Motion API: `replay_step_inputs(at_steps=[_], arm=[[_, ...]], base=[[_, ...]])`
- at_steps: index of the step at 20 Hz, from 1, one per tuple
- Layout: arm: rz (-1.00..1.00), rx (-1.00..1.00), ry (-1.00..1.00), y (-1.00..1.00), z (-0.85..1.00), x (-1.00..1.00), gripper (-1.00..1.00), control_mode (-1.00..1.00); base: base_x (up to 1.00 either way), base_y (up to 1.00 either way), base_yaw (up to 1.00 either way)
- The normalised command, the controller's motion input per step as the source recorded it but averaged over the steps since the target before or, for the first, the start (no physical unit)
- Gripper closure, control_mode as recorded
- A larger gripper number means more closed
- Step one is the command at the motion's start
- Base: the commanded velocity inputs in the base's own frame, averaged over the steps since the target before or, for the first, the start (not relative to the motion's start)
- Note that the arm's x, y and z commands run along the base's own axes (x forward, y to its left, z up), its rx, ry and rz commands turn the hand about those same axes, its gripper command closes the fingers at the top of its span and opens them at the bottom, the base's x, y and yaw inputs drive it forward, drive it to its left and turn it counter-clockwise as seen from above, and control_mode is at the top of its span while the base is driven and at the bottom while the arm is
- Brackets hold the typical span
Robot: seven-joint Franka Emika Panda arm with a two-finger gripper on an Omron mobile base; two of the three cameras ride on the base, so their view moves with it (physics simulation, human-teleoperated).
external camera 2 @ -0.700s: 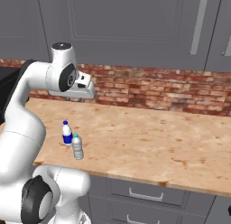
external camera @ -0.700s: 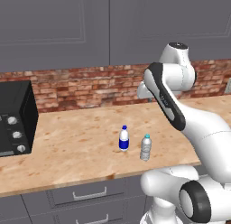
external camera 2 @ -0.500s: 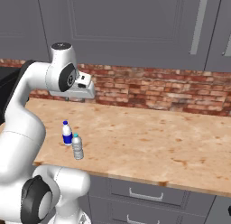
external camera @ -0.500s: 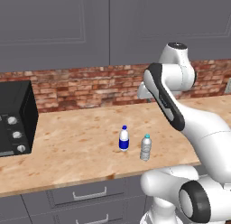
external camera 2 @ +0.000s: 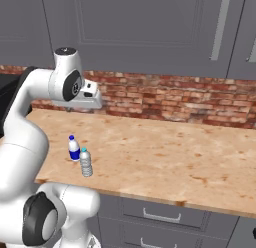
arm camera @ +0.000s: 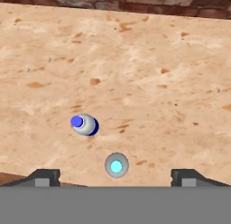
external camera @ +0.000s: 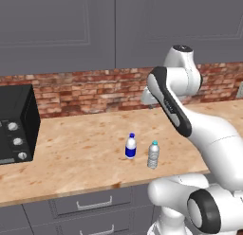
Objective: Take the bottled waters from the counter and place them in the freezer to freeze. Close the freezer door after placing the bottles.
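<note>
Two bottled waters stand upright side by side near the front edge of the tan speckled counter [external camera: 71, 153]. One has a dark blue label and cap [external camera: 131, 147] [external camera 2: 74, 149] [arm camera: 85, 124]. The other is clear and ribbed with a teal cap [external camera: 153, 155] [external camera 2: 86, 162] [arm camera: 117, 165]. My gripper [arm camera: 116, 178] hangs high above them, pointing down, open and holding nothing. The teal cap sits almost midway between its fingertips, far below. The freezer and its door are out of view.
A black toaster oven [external camera: 14, 125] stands at the counter's left end. A brick backsplash [external camera 2: 165, 99] and grey upper cabinets [external camera: 71, 30] rise behind. Grey drawer fronts with silver handles [external camera 2: 160, 214] run under the counter. My own arm [external camera: 175, 111] arches over the bottles' right side.
</note>
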Motion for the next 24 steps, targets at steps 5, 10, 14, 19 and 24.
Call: replay_step_inputs(at_steps=[5, 10, 14, 19, 24], arm=[[0.06, 0.01, 0.0, 0.37, -0.26, 0.0, -1.0, -1.0], [0.14, 0.0, 0.02, 0.19, -0.52, 0.03, -1.0, -1.0], [0.22, 0.0, 0.02, 0.19, -0.51, 0.16, -1.0, -1.0], [0.26, 0.0, 0.0, 0.22, -0.55, 0.18, -1.0, -1.0], [0.26, 0.0, 0.01, 0.12, -0.62, 0.18, -1.0, -1.0]], base=[[0.0, 0.0, 0.0], [0.0, 0.0, 0.0], [0.0, 0.0, 0.0], [0.0, 0.0, 0.0], [0.0, 0.0, 0.0]])
